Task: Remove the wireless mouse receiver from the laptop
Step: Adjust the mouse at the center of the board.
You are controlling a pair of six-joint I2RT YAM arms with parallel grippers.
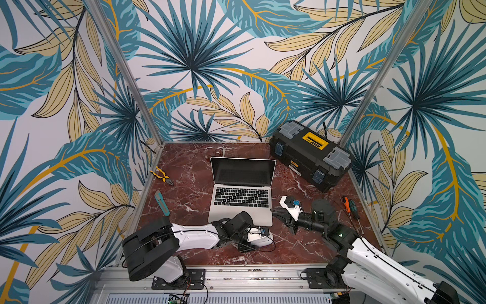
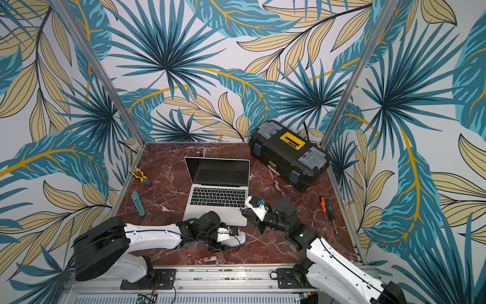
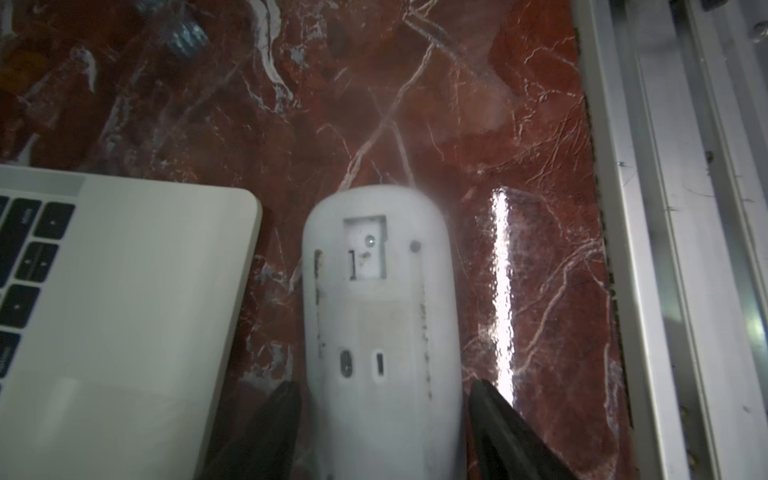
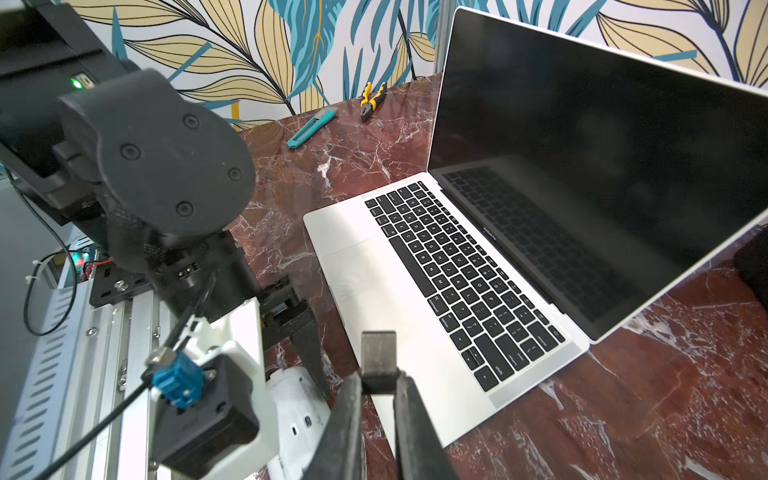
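Right pincer clamps receiver, axis along jaws, clear of laptop; mouse below in a top view, left pincer spread astride it

One bench carries one laptop, one black toolbox, one pair of pliers, one teal utility knife, one white mouse and one small receiver. There are two screwdrivers: an orange-handled screwdriver and a green-handled screwdriver. There are two grippers: the left gripper and the right gripper.
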